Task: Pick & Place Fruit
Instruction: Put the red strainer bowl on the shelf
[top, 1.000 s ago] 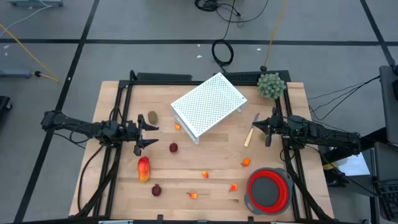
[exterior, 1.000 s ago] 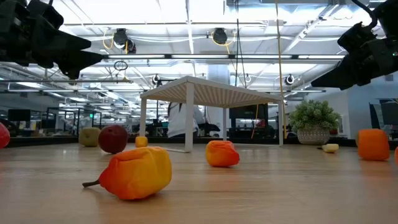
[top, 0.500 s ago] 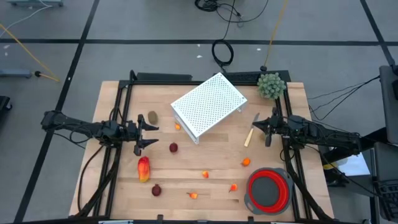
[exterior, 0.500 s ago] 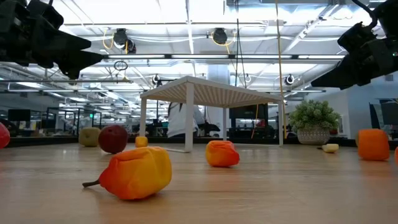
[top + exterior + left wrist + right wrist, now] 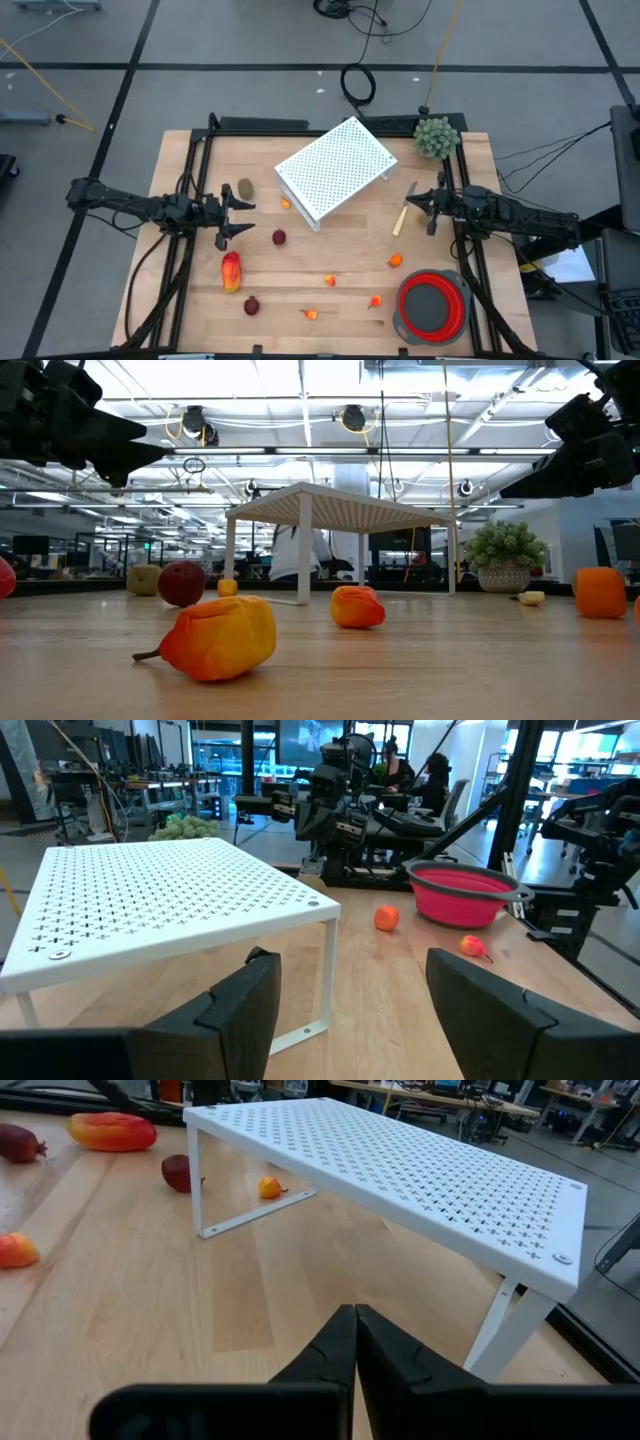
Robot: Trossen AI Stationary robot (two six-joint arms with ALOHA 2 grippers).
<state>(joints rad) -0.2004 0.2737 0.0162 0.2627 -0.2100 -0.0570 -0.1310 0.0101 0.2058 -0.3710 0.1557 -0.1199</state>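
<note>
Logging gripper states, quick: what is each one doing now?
Left gripper: open, empty.
Right gripper: closed, empty.

red-and-yellow fruit (image 5: 4, 578): cut off by the low view's left edge, only a red sliver shows.
orange bit (image 5: 637, 610): clipped at that view's right edge.
white rack (image 5: 160, 910): in the left wrist view, its near corner is cut off.
person (image 5: 295, 553): partly hidden behind the rack's leg.
</note>
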